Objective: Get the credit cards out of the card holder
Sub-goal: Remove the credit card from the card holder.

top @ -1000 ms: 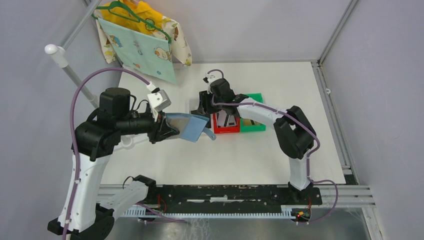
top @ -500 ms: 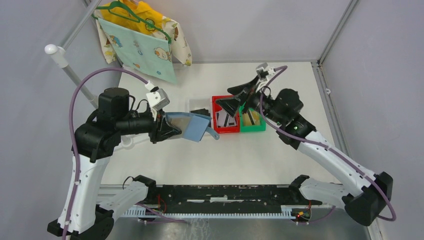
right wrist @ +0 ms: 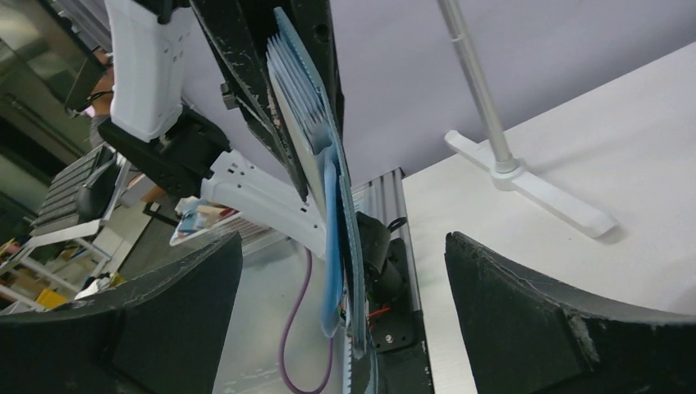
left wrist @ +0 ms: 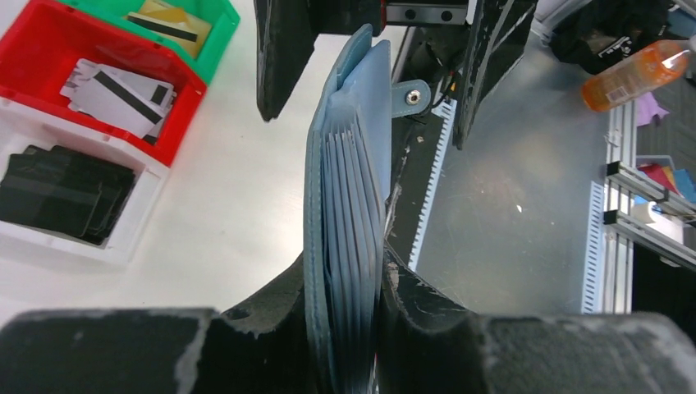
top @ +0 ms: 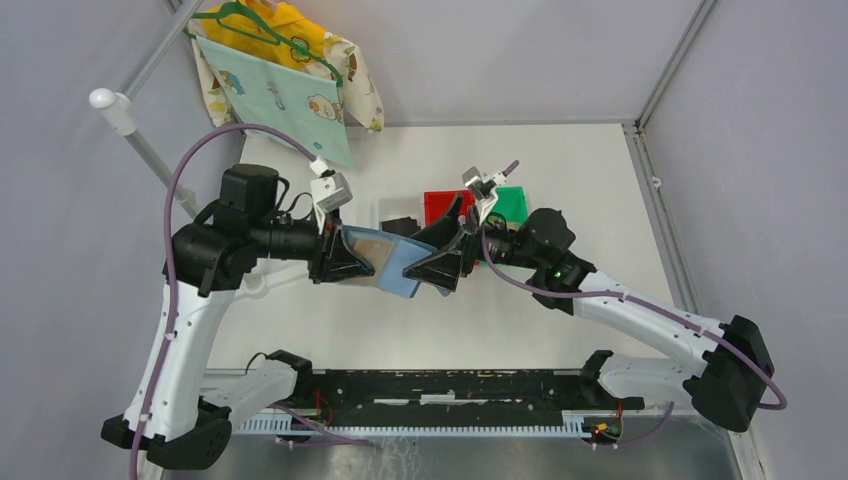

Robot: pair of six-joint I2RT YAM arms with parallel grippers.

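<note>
The slate-blue card holder (top: 392, 265) hangs in the air over the table's middle, with my left gripper (top: 350, 258) shut on its left end. In the left wrist view the card holder (left wrist: 349, 189) stands edge-on between the pads, its pockets packed tight and the strap tab (left wrist: 413, 94) at the far end. My right gripper (top: 441, 245) is open wide, one finger on each side of the holder's free end and neither touching it (right wrist: 343, 312). Credit cards lie in the bins: black (left wrist: 61, 189), white-grey (left wrist: 115, 89), gold (left wrist: 168, 18). A tan card shows in the holder.
The white bin (top: 387, 210), red bin (top: 436, 199) and green bin (top: 514, 200) stand in a row behind the holder. A patterned cloth (top: 275, 95) hangs on a hanger at the back left, by a white pole (top: 130, 125).
My right arm has swung from the bins to the holder's free end and its jaws have opened wide. My left arm has shifted the holder slightly right.
</note>
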